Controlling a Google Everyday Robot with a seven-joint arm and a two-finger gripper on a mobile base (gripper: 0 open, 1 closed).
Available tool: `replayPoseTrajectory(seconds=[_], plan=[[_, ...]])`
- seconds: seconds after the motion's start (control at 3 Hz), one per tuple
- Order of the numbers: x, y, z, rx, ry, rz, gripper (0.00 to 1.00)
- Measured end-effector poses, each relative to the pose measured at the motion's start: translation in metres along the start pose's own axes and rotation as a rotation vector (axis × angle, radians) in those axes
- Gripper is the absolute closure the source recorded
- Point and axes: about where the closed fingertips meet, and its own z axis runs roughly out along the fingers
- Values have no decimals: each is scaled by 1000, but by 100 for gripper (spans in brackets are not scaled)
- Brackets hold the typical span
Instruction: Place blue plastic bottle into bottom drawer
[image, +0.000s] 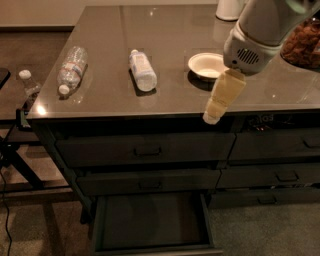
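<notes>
The blue plastic bottle (142, 71) is laid on its side near the middle of the bench (107, 27), with its cap turned toward the far edge and its body set well back from the front edge. In this attitude it cannot topple, though it is judged liable to roll sideways if nudged. It is touched by nothing. A clear crinkled bottle (71, 70) is laid toward the picture's left and a small white bowl (206, 65) is set toward the picture's right. Both are kept apart from the blue plastic bottle, so room is left on either side for an approach from above.

The tool (212, 115) is held in the air at the front edge of the bench, just beside the bowl, and is tilted downward past that edge. Nothing is carried by it. Whether it is apart or together cannot be told from this view. The pick-up is therefore judged not yet begun, and a traverse across to the bottle is required first.

The bottom drawer (150, 220) is pulled out, so that its dark floor is exposed. The two handled drawers (145, 150) above it are kept shut, so the drawer can be entered from above without obstruction.
</notes>
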Motion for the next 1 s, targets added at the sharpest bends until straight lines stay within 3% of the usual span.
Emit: replayPoseTrajectory(seconds=[0.33,1.0], plan=[[0,0,0,0,0,0,0],[-61,-29,20,-51,-95,137,0]])
